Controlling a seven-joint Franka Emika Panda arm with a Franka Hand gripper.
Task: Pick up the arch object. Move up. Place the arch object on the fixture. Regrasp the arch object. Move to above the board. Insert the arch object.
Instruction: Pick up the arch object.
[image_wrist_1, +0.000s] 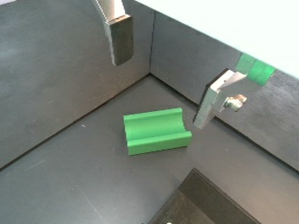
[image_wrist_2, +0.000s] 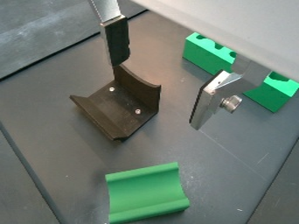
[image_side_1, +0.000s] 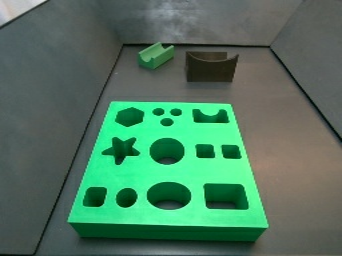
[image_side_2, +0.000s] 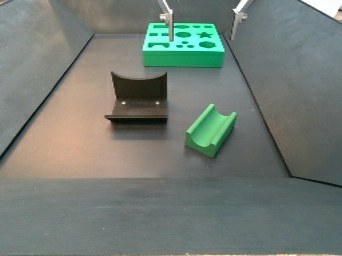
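- Two silver fingers (image_wrist_1: 121, 39) of the gripper (image_wrist_1: 163, 74) are seen spread wide in both wrist views, with nothing between them; the gripper (image_wrist_2: 158, 74) is raised clear of the floor.
- In a side view only the fingertips of the gripper (image_side_2: 201, 12) are visible, at the upper edge, over the far end of the board (image_side_2: 186, 50).
- The arch (image_wrist_1: 156, 131) is lying on the dark floor, notch upward, untouched by either finger.
- In a wrist view the arch (image_wrist_2: 146, 192) is seen near the fixture (image_wrist_2: 117, 107), but apart from it.
- In both side views the arch (image_side_1: 155, 54) and the fixture (image_side_1: 210, 65) are side by side with a gap between them, beyond one side of the board (image_side_1: 167, 225).
- The arch (image_side_2: 211, 131) is set at an angle to the fixture (image_side_2: 138, 98).
- The board's cut-outs, including the hexagon, star, circles, squares and arch, are all seen unfilled.
- The fixture's dip is unoccupied.
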